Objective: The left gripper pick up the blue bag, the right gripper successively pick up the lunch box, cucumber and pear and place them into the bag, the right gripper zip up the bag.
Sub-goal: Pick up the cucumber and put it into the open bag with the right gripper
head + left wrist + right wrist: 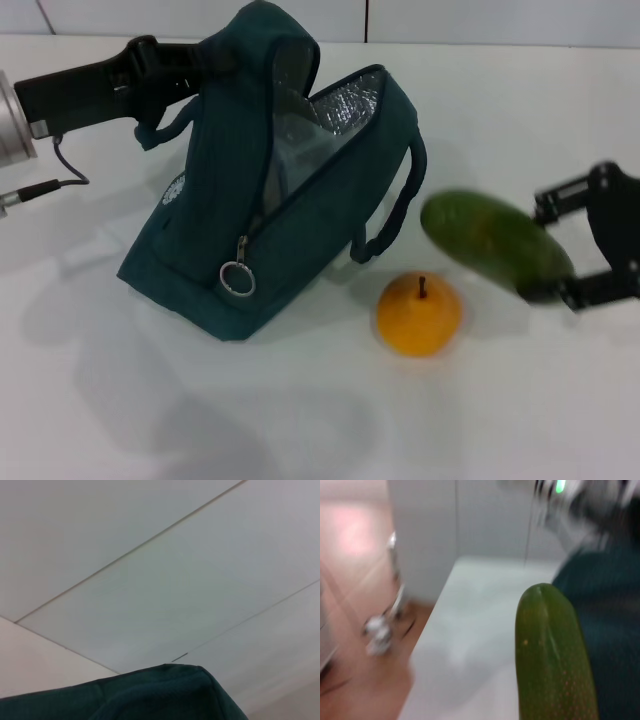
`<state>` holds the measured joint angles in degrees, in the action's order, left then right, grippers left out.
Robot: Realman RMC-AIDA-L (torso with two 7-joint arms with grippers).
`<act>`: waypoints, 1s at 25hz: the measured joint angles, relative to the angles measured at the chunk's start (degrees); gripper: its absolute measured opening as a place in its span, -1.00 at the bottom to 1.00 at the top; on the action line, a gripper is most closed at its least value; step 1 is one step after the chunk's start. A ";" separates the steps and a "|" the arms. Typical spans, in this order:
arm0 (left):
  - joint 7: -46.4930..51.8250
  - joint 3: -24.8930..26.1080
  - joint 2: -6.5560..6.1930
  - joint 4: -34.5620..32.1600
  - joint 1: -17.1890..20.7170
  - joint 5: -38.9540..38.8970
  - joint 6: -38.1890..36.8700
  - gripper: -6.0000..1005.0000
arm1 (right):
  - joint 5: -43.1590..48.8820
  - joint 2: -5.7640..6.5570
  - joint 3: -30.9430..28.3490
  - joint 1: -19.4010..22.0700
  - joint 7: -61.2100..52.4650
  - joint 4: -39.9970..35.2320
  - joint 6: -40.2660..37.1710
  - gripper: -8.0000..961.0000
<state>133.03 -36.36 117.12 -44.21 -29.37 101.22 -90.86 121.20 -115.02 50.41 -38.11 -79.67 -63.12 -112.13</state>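
White table (pixel 520 120), pale wall panels behind. Left end effector (pixel 205 65) at far left, clamped on upper flap of bag (pixel 300 250), holding it raised and mouth open; foil lining visible, zipper ring (pixel 238 279) hanging at near corner. Right end effector (pixel 585 245) at right, fingers closed around end of cucumber (pixel 495 242), carried above table, free end pointing toward bag. Pear (pixel 419 315) upright on table, near side, between bag and cucumber. Lunch box not visible.

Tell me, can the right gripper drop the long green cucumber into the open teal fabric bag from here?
Probably yes: the right gripper holds the cucumber aloft, the bag gapes toward it, nothing between.
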 joint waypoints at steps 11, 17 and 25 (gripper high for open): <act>0.65 -0.28 -0.19 0.00 0.47 -0.23 -0.14 -0.84 | -35.66 -0.94 14.17 7.22 29.48 11.21 13.40 0.16; 1.34 -0.35 -0.09 0.00 0.53 -0.22 -1.30 -0.84 | -50.68 -1.09 20.42 7.47 44.15 16.20 16.59 0.16; 1.85 -0.38 0.34 0.00 0.50 -0.26 -3.04 -0.84 | -56.57 -1.17 32.87 6.34 51.73 16.59 27.40 0.17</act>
<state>134.89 -36.74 117.46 -44.21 -28.87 100.96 -93.91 64.63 -116.19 83.28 -31.77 -27.94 -46.54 -84.73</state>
